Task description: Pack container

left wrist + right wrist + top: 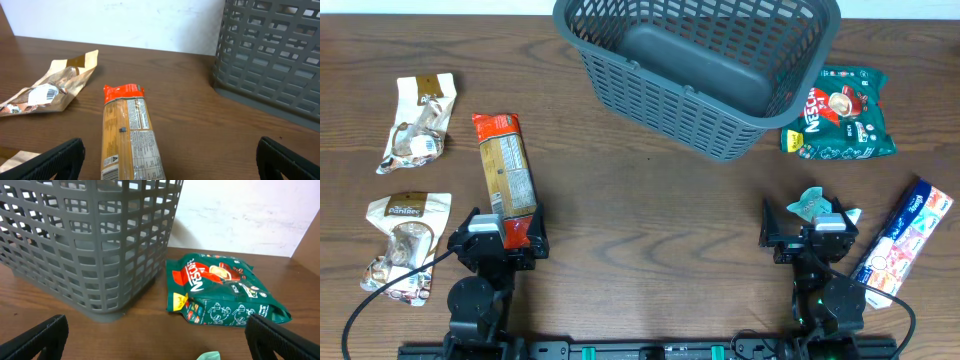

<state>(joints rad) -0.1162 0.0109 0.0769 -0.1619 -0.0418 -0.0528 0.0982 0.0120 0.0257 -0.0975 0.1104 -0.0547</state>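
The dark grey slotted container (705, 120) stands at the back middle of the table with nothing inside; its wall shows in the left wrist view (272, 55) and the right wrist view (85, 245). My left gripper (498, 240) is open at the front left, its fingers straddling the near end of an orange pasta packet (505, 175), which also shows in the left wrist view (129, 135). My right gripper (810, 232) is open and holds nothing at the front right, just in front of a small teal packet (812, 203). A green Nescafe bag (840, 115) lies right of the container, seen too in the right wrist view (220, 292).
Two beige snack packets (418, 120) (405, 240) lie at the far left; one appears in the left wrist view (50, 90). A blue and white tube box (905, 240) lies at the front right.
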